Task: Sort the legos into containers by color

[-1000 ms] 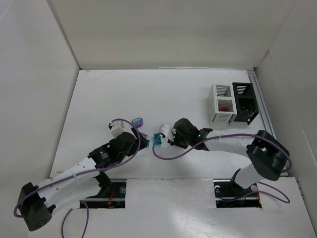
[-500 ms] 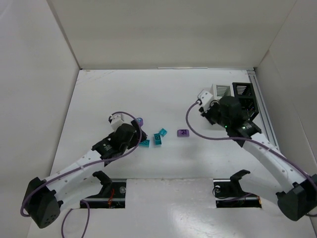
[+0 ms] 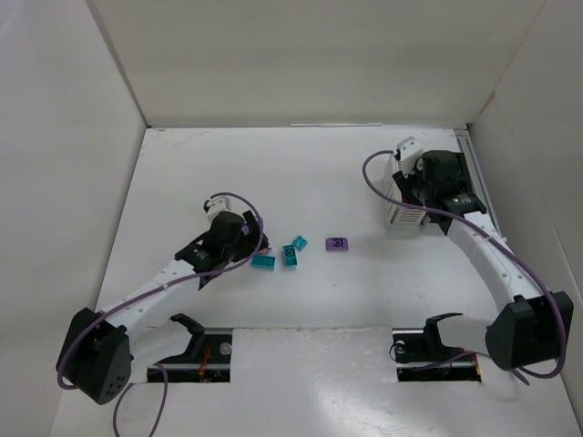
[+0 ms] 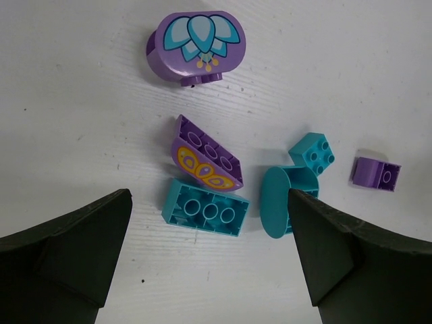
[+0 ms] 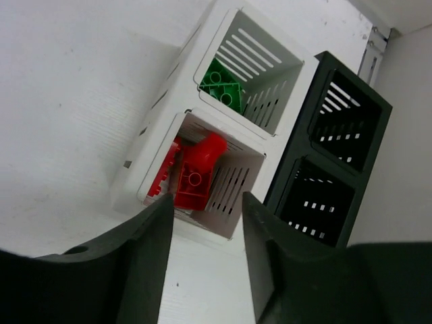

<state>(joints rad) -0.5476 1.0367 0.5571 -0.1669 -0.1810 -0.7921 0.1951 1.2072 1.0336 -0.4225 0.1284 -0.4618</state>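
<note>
Since a second ago the right hand (image 5: 206, 209) has swung from mid-desk to the white slatted plastic bin (image 5: 162, 128), jaws apart and empty above red studded plastic bricks (image 5: 196, 172). On the white, white-walled desk (image 3: 301, 173) the left hand (image 4: 209, 199) hangs wide open over teal bricks (image 4: 204, 211) and purple bricks (image 4: 206, 158).

Red legos (image 5: 194, 177) and green legos (image 5: 221, 86) lie in separate white container (image 5: 152, 148) cells; teal legos (image 4: 204, 216) and purple legos (image 4: 206, 158) lie loose together.

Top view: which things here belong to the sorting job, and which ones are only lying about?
Job: teal legos, purple legos, red legos, green legos, white container, black container.
Not the job: purple cable, white enclosure walls.
</note>
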